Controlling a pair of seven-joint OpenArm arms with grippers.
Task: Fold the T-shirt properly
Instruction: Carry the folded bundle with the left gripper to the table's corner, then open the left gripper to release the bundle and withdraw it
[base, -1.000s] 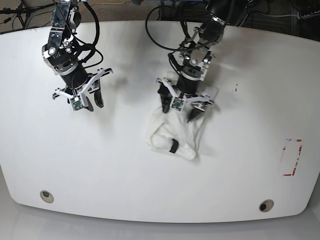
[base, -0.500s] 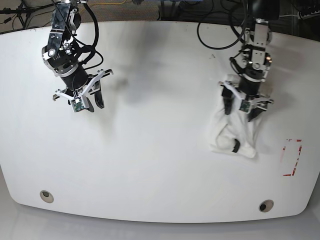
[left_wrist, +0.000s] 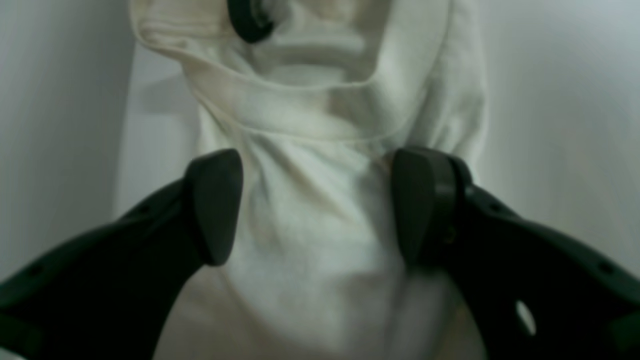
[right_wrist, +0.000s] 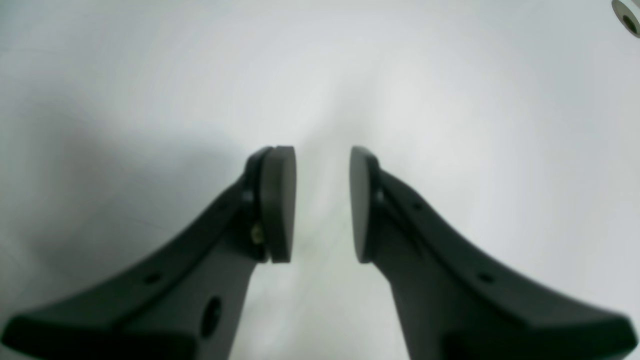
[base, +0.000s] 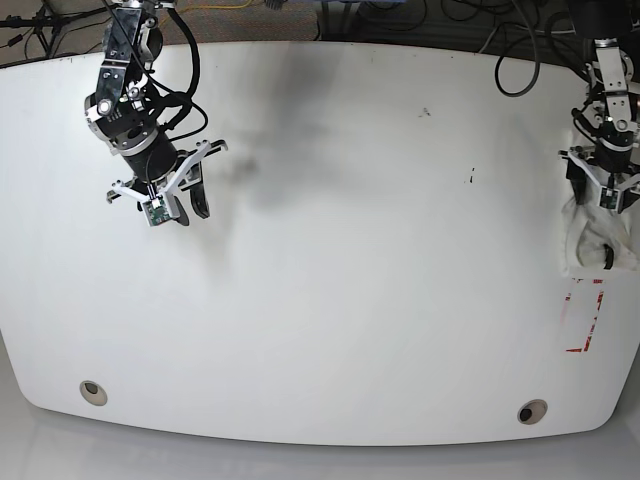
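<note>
The white T-shirt (base: 588, 238) hangs bunched at the far right edge of the table (base: 350, 300), and my left gripper (base: 604, 207) is shut on it. In the left wrist view the cloth (left_wrist: 310, 230) is squeezed into a waist between the two black fingers of the left gripper (left_wrist: 320, 205). Its collar and black neck tag (left_wrist: 247, 20) lie beyond them. At the far left, my right gripper (base: 188, 208) hovers over bare tabletop. The right wrist view shows the right gripper (right_wrist: 322, 200) open by a narrow gap, with nothing between the pads.
A red tape outline (base: 585, 315) marks the table just below the shirt. Two round holes (base: 92, 391) (base: 531, 411) sit near the front edge. Cables run along the back edge behind both arms.
My left arm has swept the bunched T-shirt from the table's middle to its far right edge. The right arm has stayed nearly still.
</note>
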